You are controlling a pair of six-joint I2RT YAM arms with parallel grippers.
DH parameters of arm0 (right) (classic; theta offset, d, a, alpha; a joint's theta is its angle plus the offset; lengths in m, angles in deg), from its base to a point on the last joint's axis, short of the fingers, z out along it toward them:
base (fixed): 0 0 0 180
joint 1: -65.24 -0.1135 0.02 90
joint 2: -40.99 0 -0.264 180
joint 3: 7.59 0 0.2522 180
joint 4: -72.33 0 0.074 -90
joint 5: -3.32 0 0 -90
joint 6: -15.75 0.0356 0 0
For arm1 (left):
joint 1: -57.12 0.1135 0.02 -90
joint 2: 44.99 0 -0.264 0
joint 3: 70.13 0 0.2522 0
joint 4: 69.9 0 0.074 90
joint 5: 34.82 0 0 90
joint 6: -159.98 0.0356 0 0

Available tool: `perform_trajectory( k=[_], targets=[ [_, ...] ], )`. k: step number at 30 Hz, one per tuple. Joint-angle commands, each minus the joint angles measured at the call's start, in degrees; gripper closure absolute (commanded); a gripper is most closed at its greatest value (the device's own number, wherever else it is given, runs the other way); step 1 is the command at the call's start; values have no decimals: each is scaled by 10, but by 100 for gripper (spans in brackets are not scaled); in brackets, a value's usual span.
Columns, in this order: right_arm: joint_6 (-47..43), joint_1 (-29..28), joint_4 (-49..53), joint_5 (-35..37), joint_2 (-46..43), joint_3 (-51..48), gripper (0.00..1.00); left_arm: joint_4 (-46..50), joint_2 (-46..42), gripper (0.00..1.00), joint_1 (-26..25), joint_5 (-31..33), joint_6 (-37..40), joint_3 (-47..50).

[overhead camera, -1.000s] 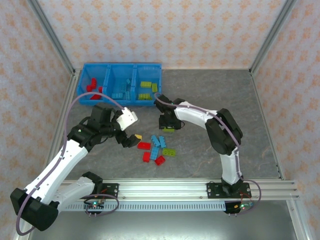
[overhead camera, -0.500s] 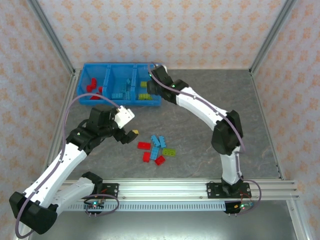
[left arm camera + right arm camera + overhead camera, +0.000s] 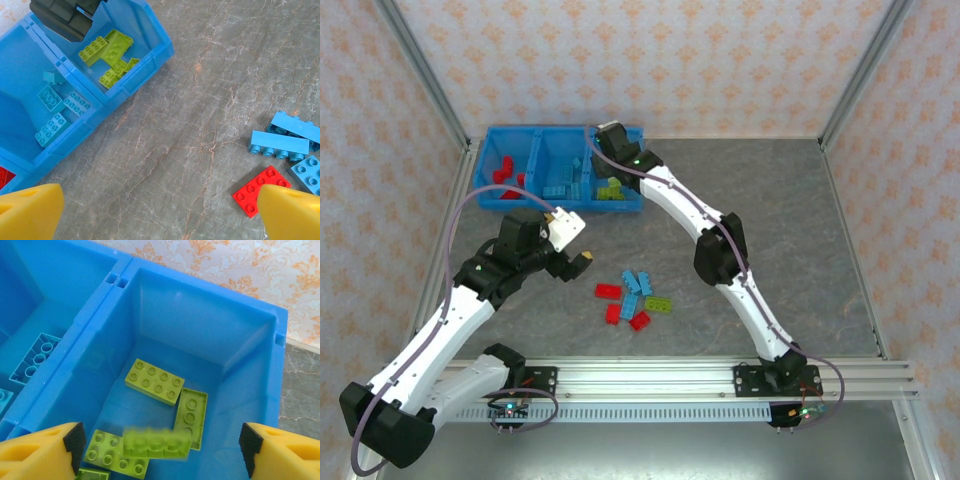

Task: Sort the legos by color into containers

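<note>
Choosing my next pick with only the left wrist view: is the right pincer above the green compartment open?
Observer: Yes. The right wrist view shows the right pincer open over the right-hand compartment, with a blurred yellow-green brick between its fingers, touching neither.
Operator: Any green brick loose on the table?
Observer: One loose yellow-green brick, at the right edge of the pile, seen from the top view.
Operator: How many reds there?
Observer: Three red bricks, on the pile's left and near sides.
</note>
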Motion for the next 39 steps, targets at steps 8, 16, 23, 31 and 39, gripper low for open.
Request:
perform_trajectory(
  k=[8,16,23,31,39],
  targets=[
    [37,0,120,-46,-162,-44,14,-27,21,0,-1,61,-46,-4],
    [98,0,-66,-97,-505,-545,9,9,106,0,-1,65,-272,-77],
    [142,0,-79,-129,-675,-754,5,64,239,1,-20,-38,-553,-97],
    [156,0,-70,-110,-687,-779,5,108,343,1,-107,36,-496,-88],
    [153,0,-65,-118,-659,-763,4,71,414,3,-125,-14,-481,-73]
  ],
)
